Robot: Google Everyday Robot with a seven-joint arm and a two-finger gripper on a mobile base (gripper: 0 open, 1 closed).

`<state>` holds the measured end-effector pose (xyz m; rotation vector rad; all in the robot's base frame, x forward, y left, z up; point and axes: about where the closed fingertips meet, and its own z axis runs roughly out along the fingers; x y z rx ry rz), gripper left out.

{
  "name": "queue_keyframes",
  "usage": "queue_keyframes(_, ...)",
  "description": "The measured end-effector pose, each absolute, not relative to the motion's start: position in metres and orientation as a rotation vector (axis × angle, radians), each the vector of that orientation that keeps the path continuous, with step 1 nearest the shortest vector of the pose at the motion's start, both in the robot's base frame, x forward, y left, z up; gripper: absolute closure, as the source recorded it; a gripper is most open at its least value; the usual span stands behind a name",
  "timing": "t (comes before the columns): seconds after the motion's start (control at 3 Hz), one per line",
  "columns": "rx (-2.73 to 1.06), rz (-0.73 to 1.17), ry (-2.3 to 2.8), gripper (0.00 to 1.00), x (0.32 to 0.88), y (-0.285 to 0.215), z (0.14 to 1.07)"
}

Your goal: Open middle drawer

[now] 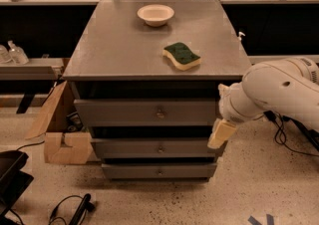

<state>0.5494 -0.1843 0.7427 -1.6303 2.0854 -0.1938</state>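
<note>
The middle drawer point(129, 148) is the flat grey front with a small round knob point(160, 147), second of three in the grey cabinet point(114, 55); it sits flush and closed. My gripper point(221, 134), a cream-coloured tip on a thick white arm point(279, 92), hangs in front of the cabinet's right side. It is level with the gap between the top and middle drawers and well right of the knob.
A white bowl point(156, 14) and a green-and-yellow sponge point(182, 56) lie on the cabinet top. An open cardboard box point(60, 137) stands on the floor at left, with black gear point(12, 181) and cables point(70, 211) nearby. Benches run behind.
</note>
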Motion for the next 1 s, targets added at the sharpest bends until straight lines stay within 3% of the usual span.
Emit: queue_keyframes(1.0,-1.778,-0.245,2.062,0.0,0.505,-0.16,0.661)
